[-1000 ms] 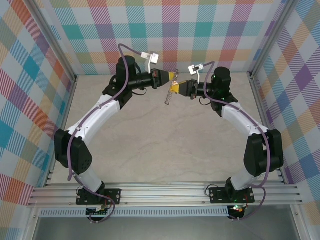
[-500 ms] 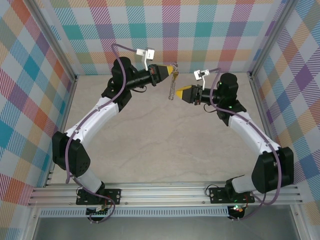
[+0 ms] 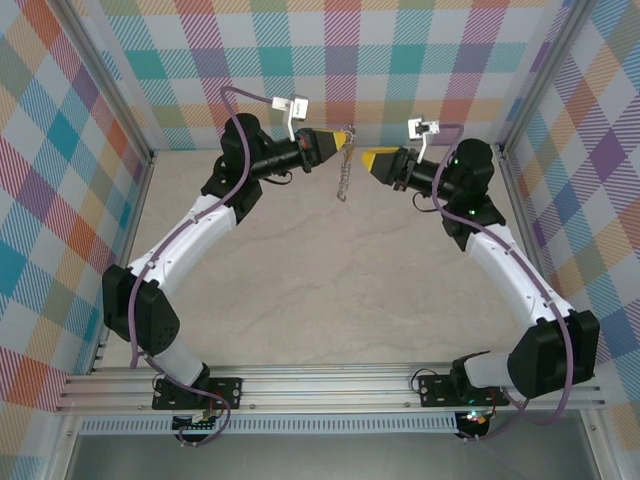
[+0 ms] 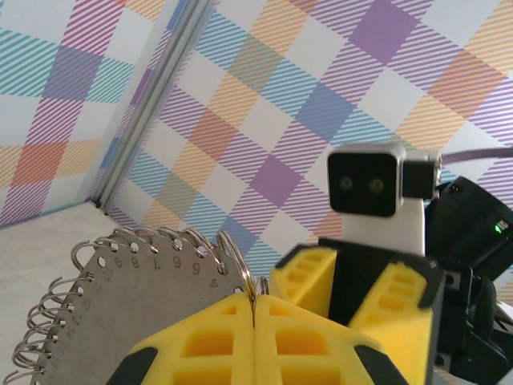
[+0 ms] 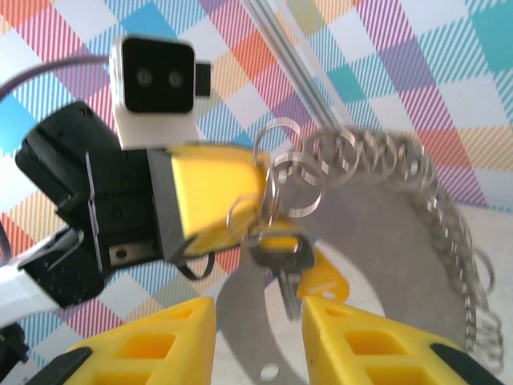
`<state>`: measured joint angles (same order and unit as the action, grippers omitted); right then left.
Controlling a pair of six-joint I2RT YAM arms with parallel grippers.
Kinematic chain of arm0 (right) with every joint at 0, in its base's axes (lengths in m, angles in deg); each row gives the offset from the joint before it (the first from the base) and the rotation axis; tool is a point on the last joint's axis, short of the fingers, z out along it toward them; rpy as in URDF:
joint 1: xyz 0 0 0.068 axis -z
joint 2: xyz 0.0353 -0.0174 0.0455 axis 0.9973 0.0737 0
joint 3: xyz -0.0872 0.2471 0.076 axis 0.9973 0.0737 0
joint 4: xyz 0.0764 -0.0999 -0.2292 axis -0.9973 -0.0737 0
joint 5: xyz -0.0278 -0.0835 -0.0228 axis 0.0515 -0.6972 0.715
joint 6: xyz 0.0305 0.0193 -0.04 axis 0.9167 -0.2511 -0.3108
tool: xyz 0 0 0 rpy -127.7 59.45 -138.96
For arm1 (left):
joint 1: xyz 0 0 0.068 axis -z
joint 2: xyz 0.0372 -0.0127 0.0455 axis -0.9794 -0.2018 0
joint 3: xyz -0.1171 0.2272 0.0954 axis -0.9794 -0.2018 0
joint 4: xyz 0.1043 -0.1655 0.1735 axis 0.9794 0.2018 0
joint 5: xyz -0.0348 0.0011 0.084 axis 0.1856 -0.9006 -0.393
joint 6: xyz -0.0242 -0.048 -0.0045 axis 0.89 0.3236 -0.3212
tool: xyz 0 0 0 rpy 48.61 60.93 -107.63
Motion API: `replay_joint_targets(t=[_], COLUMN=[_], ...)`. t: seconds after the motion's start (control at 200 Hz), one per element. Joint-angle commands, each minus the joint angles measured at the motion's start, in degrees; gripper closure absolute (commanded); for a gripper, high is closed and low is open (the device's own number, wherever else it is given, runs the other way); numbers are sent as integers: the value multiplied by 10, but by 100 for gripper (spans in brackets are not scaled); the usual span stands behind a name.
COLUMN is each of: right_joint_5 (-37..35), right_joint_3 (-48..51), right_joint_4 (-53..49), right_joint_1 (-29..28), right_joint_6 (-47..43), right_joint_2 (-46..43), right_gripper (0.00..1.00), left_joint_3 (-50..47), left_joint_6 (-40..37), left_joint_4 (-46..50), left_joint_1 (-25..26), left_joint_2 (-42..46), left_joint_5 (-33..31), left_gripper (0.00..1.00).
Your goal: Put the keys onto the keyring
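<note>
The key (image 5: 282, 255) is seen hanging from a loop of the keyring (image 5: 385, 152), which is clenched aloft over the counter (image 3: 320, 290) by the left gripper (image 4: 252, 303). The right gripper (image 5: 256, 314) is parted and empty, just beside. Threading is judged done.

Overhead from behind, wrist cameras close, facing across keyring (image 4: 136, 289)
</note>
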<state>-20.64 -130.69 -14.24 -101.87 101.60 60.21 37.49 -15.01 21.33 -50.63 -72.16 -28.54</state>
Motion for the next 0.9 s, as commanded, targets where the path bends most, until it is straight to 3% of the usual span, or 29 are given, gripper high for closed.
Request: replay_joint_targets(t=[0.0,0.37,0.63,0.895], right_joint_5=[-8,53,73,44], right_joint_3=[-31,-33,51,140], right_joint_4=[54,152,222,163], right_joint_1=[4,2,-16,-15], right_joint_6=[30,107,128,68], right_joint_2=[18,64,69,1], right_gripper=[69,67,75,75], left_joint_3=[-2,5,8,0], left_joint_6=[-5,-7,-5,-19], left_joint_4=[-33,-33,-50,-51], left_joint_1=[8,15,16,18], left_joint_2=[33,27,20,25], left_joint_5=[16,27,21,42], left_gripper=[100,100,100,100])
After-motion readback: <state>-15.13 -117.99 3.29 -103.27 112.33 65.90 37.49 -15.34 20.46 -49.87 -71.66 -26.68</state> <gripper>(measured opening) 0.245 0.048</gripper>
